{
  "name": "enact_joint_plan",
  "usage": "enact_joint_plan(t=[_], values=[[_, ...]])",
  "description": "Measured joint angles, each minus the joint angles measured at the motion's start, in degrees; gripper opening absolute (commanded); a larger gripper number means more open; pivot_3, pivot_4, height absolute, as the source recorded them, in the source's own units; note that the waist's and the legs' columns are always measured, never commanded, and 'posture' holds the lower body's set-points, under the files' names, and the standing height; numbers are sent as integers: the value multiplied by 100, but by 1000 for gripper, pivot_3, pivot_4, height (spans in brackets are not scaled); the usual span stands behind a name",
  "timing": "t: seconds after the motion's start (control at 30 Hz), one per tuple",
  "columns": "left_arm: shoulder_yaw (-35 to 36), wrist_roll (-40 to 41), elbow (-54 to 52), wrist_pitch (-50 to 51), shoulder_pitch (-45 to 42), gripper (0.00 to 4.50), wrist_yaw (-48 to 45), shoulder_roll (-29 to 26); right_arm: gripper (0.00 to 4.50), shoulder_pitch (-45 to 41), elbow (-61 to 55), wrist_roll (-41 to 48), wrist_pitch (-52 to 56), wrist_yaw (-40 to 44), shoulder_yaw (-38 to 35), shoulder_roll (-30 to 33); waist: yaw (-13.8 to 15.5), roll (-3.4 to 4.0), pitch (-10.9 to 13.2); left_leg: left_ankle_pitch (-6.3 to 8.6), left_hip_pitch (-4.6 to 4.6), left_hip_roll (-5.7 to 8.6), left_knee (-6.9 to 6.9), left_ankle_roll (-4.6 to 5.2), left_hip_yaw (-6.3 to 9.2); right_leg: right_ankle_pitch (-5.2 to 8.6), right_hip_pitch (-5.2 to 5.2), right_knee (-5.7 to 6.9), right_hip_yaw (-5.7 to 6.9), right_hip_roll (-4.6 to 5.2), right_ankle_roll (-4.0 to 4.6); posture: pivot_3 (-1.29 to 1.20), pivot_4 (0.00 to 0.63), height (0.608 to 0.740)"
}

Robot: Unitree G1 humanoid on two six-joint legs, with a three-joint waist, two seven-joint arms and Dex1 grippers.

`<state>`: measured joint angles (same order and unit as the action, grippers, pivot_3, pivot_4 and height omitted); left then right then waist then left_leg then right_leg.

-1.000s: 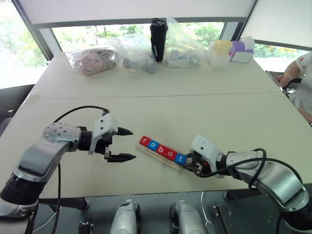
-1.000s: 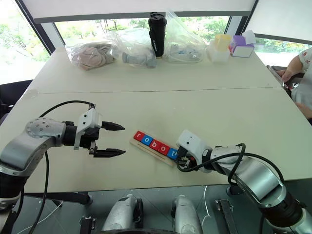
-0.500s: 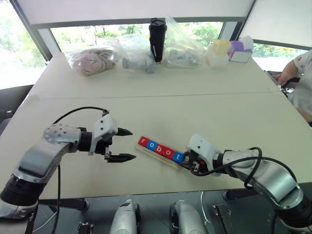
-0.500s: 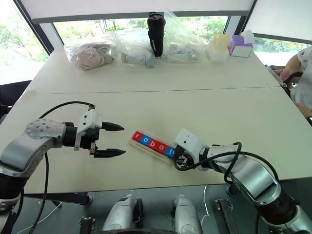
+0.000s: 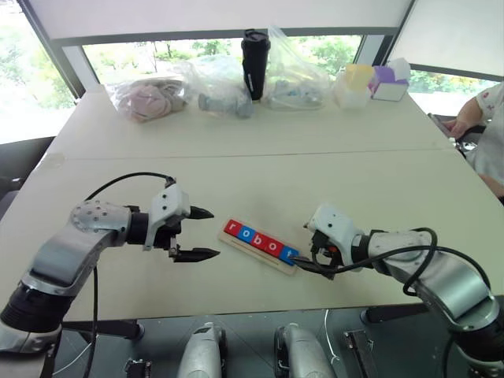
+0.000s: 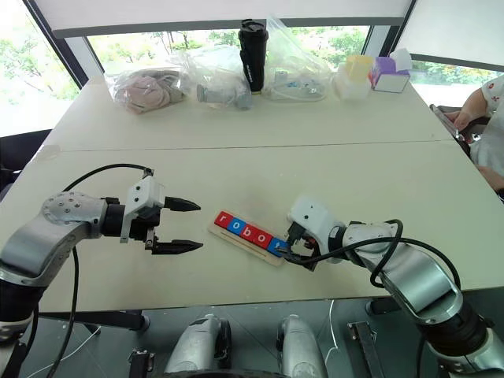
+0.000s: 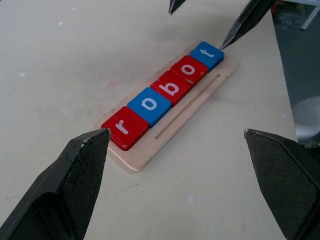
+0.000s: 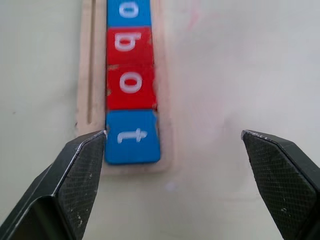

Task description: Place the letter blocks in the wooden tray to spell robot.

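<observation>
Right claw (image 6: pixel 300 253) spread wide, holding nothing, tips at the t end of the wooden tray (image 5: pixel 259 248); one fingertip (image 7: pixel 235 31) sits right beside the blue t tile (image 8: pixel 132 136), can't tell if it touches. Left claw (image 5: pixel 203 233) also wide open and empty, hanging near the tray's r end, not touching it.

Progress: looks done. All five letter blocks (image 7: pixel 167 90) lie in the tray in one row, edge to edge: red r (image 7: pixel 126 127), blue o (image 7: pixel 149 105), red b (image 7: pixel 172 87), red o (image 7: pixel 190 69), blue t. Reads "robot". Tray lies at a diagonal near the bench's front edge. My read: nothing left but pulling the right claw clear without nudging the t.

Surroundings: pale bench (image 5: pixel 331 181), two tops butted with a seam across. Far edge: clear plastic bags (image 5: pixel 216 87) of odds and ends, a black tumbler (image 5: pixel 255 64), a yellow-lidded tub (image 5: pixel 354 85), a purple-and-white box (image 5: pixel 390 81). Windows behind, greenery outside. A person's arm (image 5: pixel 471 118) at the far right edge.
</observation>
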<state>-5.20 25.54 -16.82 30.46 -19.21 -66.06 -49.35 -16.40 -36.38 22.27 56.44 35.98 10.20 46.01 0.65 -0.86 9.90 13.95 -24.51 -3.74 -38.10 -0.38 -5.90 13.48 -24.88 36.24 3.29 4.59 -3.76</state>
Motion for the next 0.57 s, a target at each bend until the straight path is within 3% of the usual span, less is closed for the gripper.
enact_joint_plan(t=[0.3, 0.4, 0.47, 0.57], values=[[245, 40, 197, -54, 201, 4500, 68, 39, 4443, 247, 158, 983, -302, 560, -1968, 24, 7, 0, 0, 0, 1, 0, 3, 1, -2, 1, 6, -3, 1, 1, -2, 0, 150, 740], [569, 167, 190, 60, 783, 4500, 110, -12, 4443, 998, -168, 1504, 10, 485, -2695, -149, -5, -1, 0, 1, 2, -4, 18, 1, 3, 2, 0, -6, 0, -1, -4, 0, 150, 740], [833, 291, 84, 198, 1247, 4500, 221, -10, 4443, 1732, -476, 1885, 11, 367, -3168, -661, 3, -2, -1, 1, 2, -8, 23, 0, 7, 5, 0, -5, 1, -6, -7, 0, 150, 740], [1120, 401, -33, 275, 1509, 4500, 400, 22, 4443, 2378, -514, 1860, -319, 236, -3352, -907, 6, 1, 0, 1, 7, -8, 11, -2, 8, 0, 4, -5, 1, 2, 1, 0, 150, 740]])
